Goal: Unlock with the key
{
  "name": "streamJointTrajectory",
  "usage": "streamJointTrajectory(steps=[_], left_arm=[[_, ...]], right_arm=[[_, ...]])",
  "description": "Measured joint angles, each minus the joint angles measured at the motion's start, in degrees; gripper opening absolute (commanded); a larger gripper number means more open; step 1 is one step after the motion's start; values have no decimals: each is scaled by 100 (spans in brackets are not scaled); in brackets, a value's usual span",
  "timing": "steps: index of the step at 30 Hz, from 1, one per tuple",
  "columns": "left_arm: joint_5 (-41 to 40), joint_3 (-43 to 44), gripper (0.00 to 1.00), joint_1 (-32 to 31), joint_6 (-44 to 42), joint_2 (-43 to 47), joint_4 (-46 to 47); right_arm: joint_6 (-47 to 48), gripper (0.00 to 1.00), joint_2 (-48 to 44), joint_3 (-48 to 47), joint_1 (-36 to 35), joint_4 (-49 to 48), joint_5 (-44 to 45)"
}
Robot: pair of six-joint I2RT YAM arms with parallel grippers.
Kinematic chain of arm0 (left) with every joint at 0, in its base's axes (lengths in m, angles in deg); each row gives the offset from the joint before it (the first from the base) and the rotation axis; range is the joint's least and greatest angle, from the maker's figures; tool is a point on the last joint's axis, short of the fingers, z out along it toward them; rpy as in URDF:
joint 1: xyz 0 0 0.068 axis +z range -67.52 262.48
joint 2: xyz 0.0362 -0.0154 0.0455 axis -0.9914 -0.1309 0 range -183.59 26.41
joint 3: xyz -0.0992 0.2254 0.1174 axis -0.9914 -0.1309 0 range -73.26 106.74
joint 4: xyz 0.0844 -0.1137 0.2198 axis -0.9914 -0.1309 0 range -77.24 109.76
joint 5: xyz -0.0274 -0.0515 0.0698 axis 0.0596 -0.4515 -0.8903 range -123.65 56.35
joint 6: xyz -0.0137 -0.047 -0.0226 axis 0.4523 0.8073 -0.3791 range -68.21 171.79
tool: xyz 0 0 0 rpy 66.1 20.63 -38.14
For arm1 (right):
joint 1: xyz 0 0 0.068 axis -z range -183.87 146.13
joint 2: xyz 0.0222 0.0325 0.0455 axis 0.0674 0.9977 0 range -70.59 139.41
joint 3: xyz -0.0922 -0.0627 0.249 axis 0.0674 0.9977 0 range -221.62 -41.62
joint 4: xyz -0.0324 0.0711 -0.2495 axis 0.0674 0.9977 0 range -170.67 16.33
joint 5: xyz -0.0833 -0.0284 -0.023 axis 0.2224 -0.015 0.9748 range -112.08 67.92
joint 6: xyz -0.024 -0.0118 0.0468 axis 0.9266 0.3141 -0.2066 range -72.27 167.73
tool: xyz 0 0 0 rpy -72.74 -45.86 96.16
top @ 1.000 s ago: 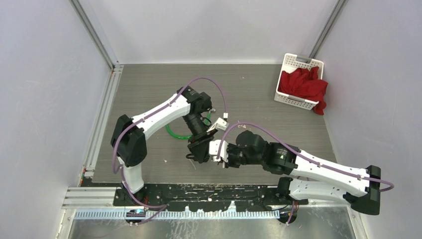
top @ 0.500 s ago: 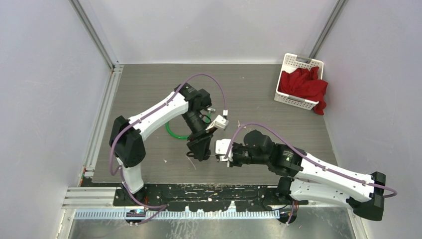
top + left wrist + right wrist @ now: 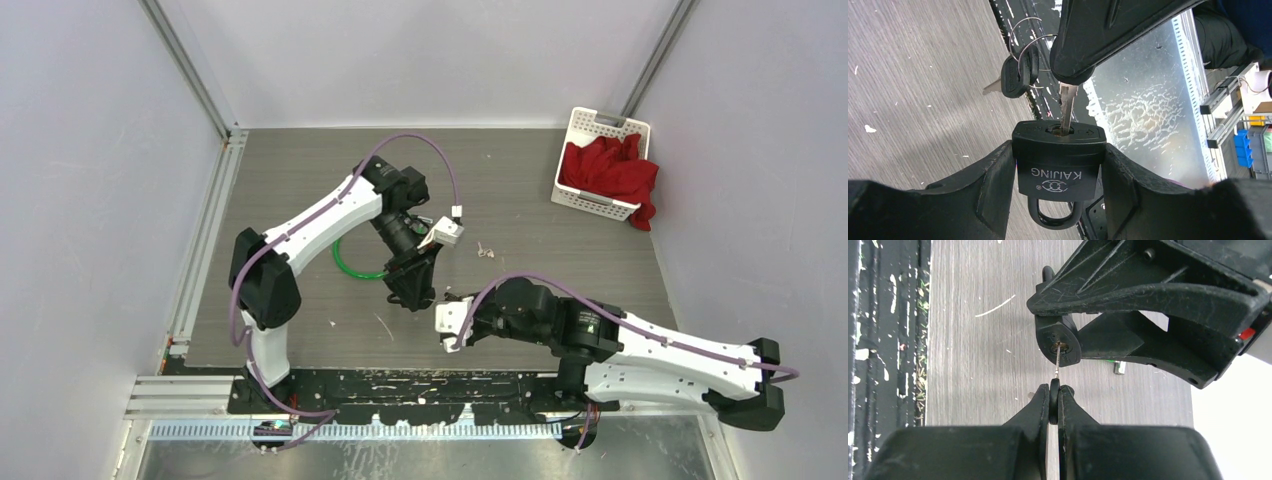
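My left gripper (image 3: 1057,149) is clenched on the black metal padlock stamped KAIJING (image 3: 1059,170), one finger pressing each of its sides, its shackle away from the wrist camera. My right gripper (image 3: 1054,392) pinches the black head of the silver-bladed key (image 3: 1066,105), whose tip sits in the padlock's keyhole. A second black-headed key (image 3: 1015,75) hangs on wire rings just beside the padlock.

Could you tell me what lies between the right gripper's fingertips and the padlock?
Only the blade of the key, tip in the padlock; the right wrist view shows it.
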Motion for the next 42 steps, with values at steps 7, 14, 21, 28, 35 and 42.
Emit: streamJointTrajectory(steps=[7,14,21,28,35,42], left_arm=[[232,0,0,-11,24,-48,0],[380,0,0,-42,22,-48,0],[424,4,0,-35,15,-48,0],[175,70,0,4,398,-142,9],[79,-153,0,33,1766,-2,540],[184,-382,0,140,2330,195,905]], right_arm=[[455,1,175,-225,-498,295,647],[649,1,201,-227,-763,310,933],[636,1,247,-227,-772,262,1023],[625,1,651,-240,-772,120,1279],[610,1,1062,-247,-769,-203,1495],[514,31,769,26,-737,-623,1589]])
